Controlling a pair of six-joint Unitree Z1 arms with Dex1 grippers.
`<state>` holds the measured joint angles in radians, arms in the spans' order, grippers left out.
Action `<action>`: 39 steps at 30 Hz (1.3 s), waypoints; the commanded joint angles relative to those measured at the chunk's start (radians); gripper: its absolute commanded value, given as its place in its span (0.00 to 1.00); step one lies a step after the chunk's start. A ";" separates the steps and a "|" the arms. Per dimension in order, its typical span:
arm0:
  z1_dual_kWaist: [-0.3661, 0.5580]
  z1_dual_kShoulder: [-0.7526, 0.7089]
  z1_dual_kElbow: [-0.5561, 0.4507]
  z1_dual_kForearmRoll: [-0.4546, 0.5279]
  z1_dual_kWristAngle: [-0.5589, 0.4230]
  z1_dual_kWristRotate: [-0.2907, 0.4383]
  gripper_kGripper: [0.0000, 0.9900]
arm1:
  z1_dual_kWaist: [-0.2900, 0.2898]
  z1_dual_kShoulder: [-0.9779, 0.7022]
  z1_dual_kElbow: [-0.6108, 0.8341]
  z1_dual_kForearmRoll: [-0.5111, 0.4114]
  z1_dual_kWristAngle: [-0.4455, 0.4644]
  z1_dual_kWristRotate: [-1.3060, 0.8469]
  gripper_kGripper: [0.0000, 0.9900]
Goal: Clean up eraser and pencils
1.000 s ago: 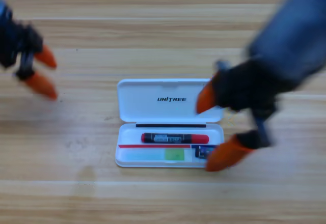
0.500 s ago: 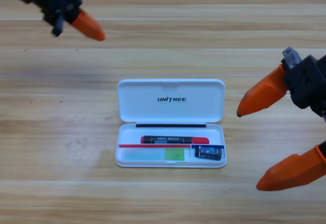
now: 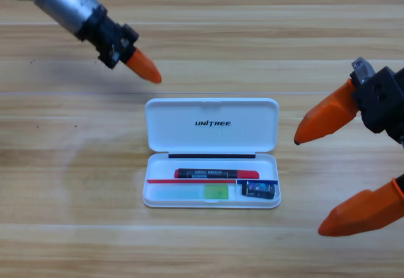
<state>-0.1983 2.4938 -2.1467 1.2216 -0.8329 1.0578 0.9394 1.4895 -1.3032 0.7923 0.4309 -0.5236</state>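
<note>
Wood table (image 3: 76, 183): open case (image 3: 212, 155), claws (image 3: 325, 175) apart.

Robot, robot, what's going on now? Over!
Left gripper above case lid. Right gripper open, right of white case. Eraser, pencil, clear strip inside. Nothing blocking.

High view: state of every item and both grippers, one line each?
white case: lid open, laid flat on the table.
black-and-red pencil: lying in the case, upper slot.
clear strip with green label: lying in the case, lower slot.
eraser: in the case, lower right corner.
left gripper: above the case's upper left, holding nothing.
right gripper: open, empty, right of the case.
</note>
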 commanded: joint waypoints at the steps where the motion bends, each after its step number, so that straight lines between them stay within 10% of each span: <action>1: -0.039 0.066 0.001 0.030 -0.020 0.025 0.00 | -0.028 -0.048 0.002 -0.010 0.035 0.008 0.98; 39: -0.230 -0.072 0.176 0.108 0.055 0.077 0.00 | -0.027 -0.037 0.004 -0.010 0.068 0.024 0.98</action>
<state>-0.3881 2.4258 -2.0096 1.3429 -0.7955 1.1294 0.9393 1.4629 -1.3044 0.7924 0.4795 -0.5120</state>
